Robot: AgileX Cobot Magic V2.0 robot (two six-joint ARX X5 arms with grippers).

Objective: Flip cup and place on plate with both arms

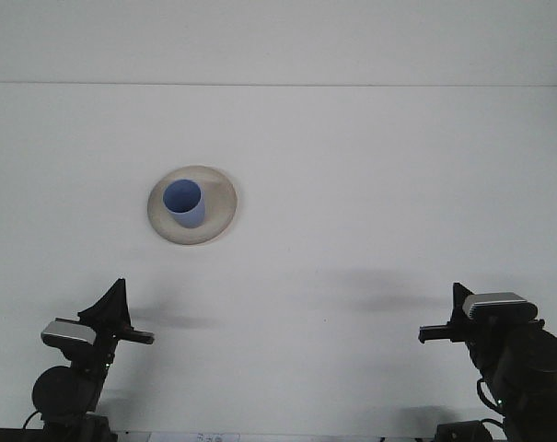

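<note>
white counter (370,184) fills nearly the whole view, bare but for one setting left of centre. the blue cup (185,203) stands mouth up on the beige plate (218,221), a little towards the plate's left and far side, so the placing looks done, as far as i can judge. well apart from it, low at the near edge, the left claw (121,322) sits at the left corner and the right claw (442,330) at the right; both hold nothing. at this angle each reads as a dark wedge, and i cannot tell how far either is parted. the risk from here is small: an arm swinging across the plate on its way home could knock the cup over or nudge it off centre.
</note>
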